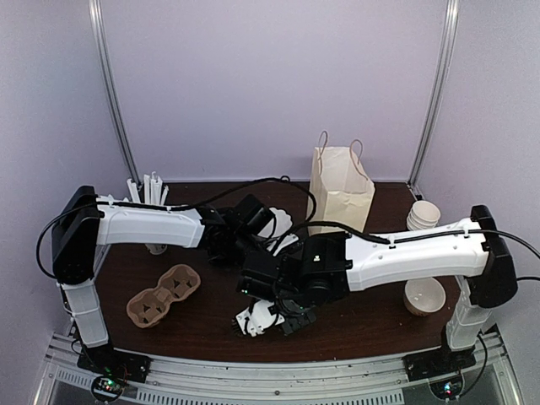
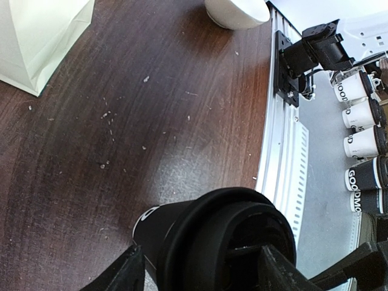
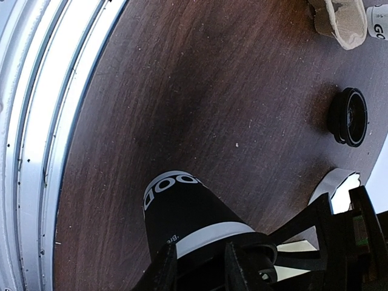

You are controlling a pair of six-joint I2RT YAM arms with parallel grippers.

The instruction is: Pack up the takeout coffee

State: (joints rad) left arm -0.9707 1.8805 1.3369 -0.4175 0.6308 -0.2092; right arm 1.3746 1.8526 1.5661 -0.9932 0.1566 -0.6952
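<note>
The takeout coffee (image 2: 227,242), a small paper cup under a round black plastic lid, sits low in the left wrist view. A black, white-printed band shows past the lid's edge. The cup is over the dark brown wooden table (image 2: 121,121), and the black fingers of the left gripper (image 2: 202,257) stand well apart on either side of the lid. Whether they press on it cannot be told, nor whether the cup's base rests on the wood. The cup is in neither the cream paper bag with twine handles (image 1: 342,196) nor the brown moulded-pulp cup carrier (image 1: 163,295).

Three things could go wrong from here. A lift by the lid alone could pull it off the cup. The two arms crowd together mid-table and could knock each other. The light bag might tip if the cup catches its rim.

The top view buries the coffee under the arms. The right wrist view shows the same paper cup (image 3: 182,203), with a black printed base and a white band, at the right gripper (image 3: 203,260). Its fingers are set narrowly and may or may not clamp that cup; this cannot be told. The cup's top is hidden in that view. A loose-looking round black lid (image 3: 348,116) lies on the table beyond it.
</note>
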